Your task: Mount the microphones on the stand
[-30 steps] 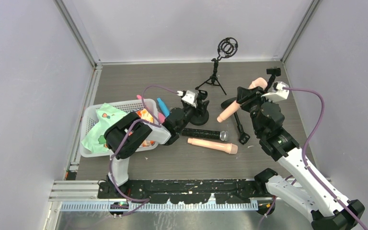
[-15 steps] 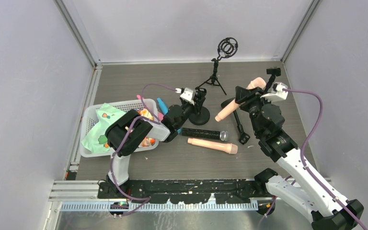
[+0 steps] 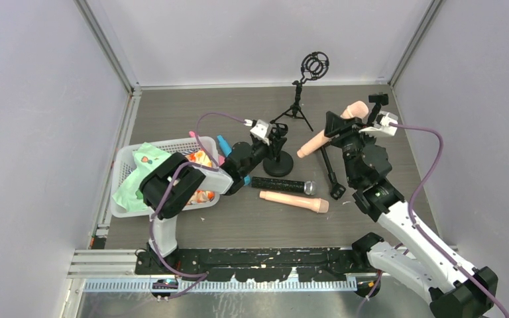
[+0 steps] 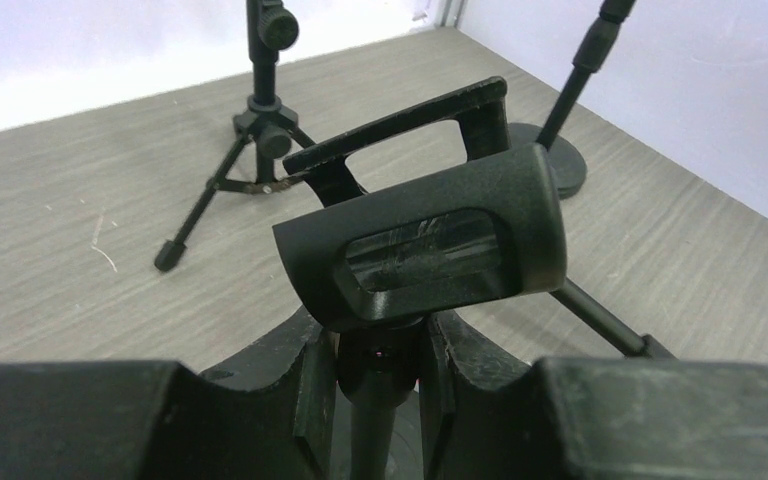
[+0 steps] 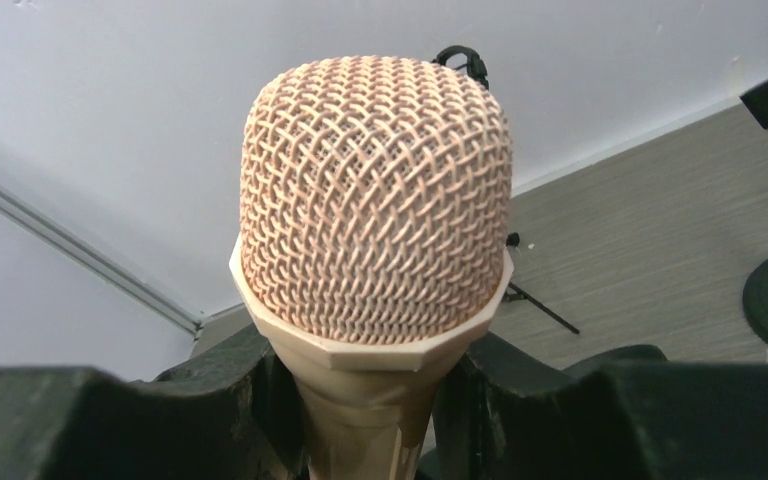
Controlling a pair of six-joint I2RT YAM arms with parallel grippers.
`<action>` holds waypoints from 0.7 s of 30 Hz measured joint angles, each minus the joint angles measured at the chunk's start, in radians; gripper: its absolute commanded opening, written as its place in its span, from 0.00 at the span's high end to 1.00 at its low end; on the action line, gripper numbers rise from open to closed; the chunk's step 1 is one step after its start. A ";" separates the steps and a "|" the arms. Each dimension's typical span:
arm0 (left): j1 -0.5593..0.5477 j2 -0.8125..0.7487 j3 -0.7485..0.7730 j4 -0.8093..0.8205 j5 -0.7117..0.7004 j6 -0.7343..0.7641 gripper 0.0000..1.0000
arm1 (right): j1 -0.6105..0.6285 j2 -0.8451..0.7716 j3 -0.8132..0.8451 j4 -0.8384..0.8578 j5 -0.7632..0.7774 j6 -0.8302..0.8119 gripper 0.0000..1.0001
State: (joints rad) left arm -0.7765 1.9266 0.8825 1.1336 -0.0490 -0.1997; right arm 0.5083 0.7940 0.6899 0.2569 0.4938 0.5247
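— How do the left jaws stand?

— Clamped on the stem of the stand, with a finger on either side. They grip just under its clip, which sits tilted above them.

— And the right jaws?

— Clamped on the held mic, just below its mesh head. The head fills the right wrist view.

— Where is that mic?

— Right of the stand and apart from it, raised off the table. It is tilted, with the head high and turned away from the stand and the tail dipping toward it.

— The other mics?

— The black mic lies flat on the table, just on the near side of the stand's base, its silver head pointing right. The peach mic lies beside it, a little farther from the stand and roughly parallel. The blue mic is left of the stand, between it and the basket. I cannot tell whether it leans on the basket's rim.

— Anything else?

— A tripod with a ring mount stands upright behind the stand, near the far wall. The basket, well left of the stand, holds a green cloth.
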 measured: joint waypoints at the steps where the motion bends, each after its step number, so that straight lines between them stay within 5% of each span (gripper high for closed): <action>1: 0.000 -0.012 -0.004 -0.015 0.006 -0.015 1.00 | 0.000 0.009 -0.005 0.026 0.002 -0.012 0.99; 21: -0.002 -0.084 -0.019 -0.134 -0.019 -0.229 1.00 | 0.000 0.377 -0.002 0.591 -0.126 -0.233 0.99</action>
State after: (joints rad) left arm -0.7780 1.8431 0.8631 1.0000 -0.0685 -0.4286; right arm 0.5083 1.1713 0.6884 0.8474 0.3676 0.2916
